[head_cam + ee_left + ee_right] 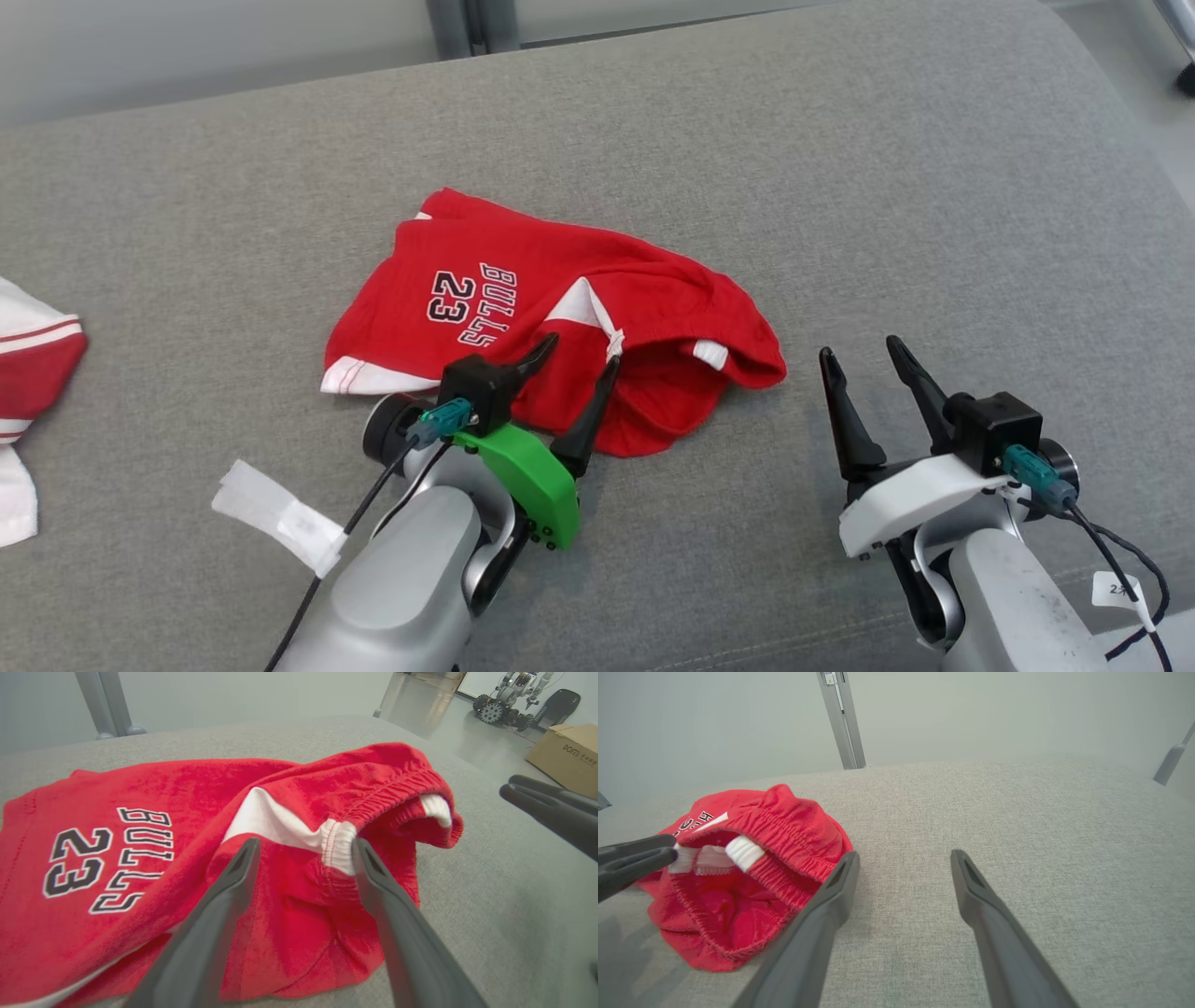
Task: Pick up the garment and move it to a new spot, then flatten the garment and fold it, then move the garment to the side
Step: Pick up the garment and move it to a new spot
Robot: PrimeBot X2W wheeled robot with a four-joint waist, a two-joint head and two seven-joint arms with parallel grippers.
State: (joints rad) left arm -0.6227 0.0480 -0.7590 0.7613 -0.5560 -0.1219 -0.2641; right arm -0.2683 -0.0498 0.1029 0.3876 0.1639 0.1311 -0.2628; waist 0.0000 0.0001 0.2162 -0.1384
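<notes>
The garment [523,308] is a pair of red shorts with white trim and "BULLS 23" print, lying rumpled on the grey cushion [840,187]. My left gripper [583,353] hovers open over its near edge by the white waistband patch, nothing between its fingers. In the left wrist view the garment [140,858] spreads under the open left gripper [303,847]. My right gripper [859,355] stands open over bare cushion, to the right of the shorts. In the right wrist view the garment [752,872] lies left of the open right gripper [903,858].
A second red and white garment [28,373] lies at the cushion's left edge. A white tag [280,518] hangs from my left arm. Past the cushion's far right stand a cardboard box [567,758] and another robot [511,695] on the floor.
</notes>
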